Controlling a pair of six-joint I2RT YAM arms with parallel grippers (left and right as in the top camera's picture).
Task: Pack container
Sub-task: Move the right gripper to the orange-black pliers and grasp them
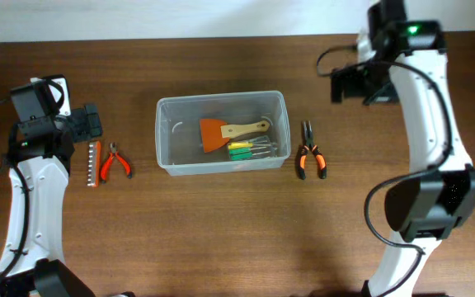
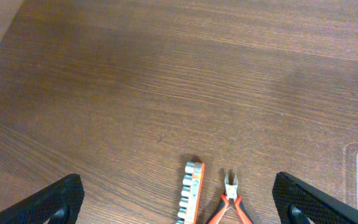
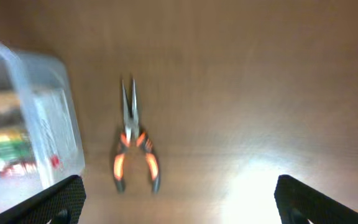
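The clear plastic container [image 1: 221,132] sits mid-table and holds an orange scraper with a wooden handle [image 1: 225,131] and a case of green and yellow screwdrivers [image 1: 252,149]; its corner also shows in the right wrist view [image 3: 42,93]. Orange-handled long-nose pliers [image 1: 310,152] lie right of it [image 3: 132,143]. Red-handled cutters [image 1: 115,161] and an orange socket rail [image 1: 94,163] lie left of it [image 2: 230,202] [image 2: 191,193]. My left gripper [image 2: 179,205] is open and empty above the rail and cutters. My right gripper [image 3: 179,199] is open and empty, high above the pliers.
The wooden table's far edge [image 1: 180,38] meets a white wall. Bare wood lies between the tools and the table's front edge.
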